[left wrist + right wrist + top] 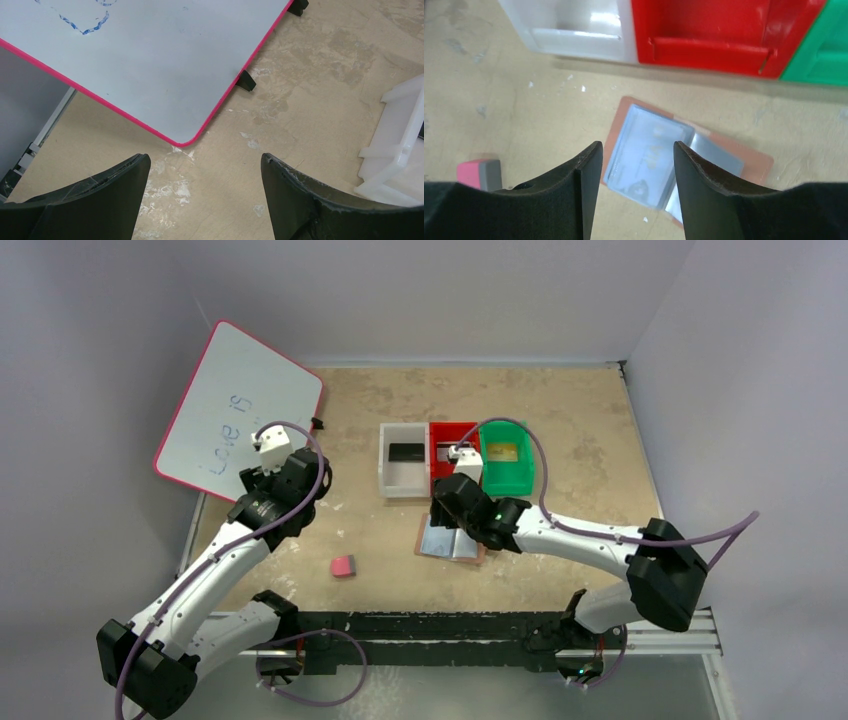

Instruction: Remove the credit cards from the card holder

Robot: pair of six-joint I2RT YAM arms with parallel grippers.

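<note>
Status: card removal looks mostly done. I see a black card [405, 452] in the white bin [403, 488] and a gold card [503, 451] in the green bin [508, 483]. The card holder [649, 150] lies open on the bench [560, 440], just near of the bins, below the right fingers [574, 200], which are apart and empty. The left fingers [100, 200] are apart by the whiteboard [150, 60]. I cannot tell whether any card is left in the sleeves.

A robotics lab cell: plain grey walls [90, 320] box in a beige tabletop [580, 430]; left arm [215, 570] and right arm [585, 537] on a metal rail [670, 643] at 6 o'clock, whiteboard [235, 400] at 10 o'clock.
</note>
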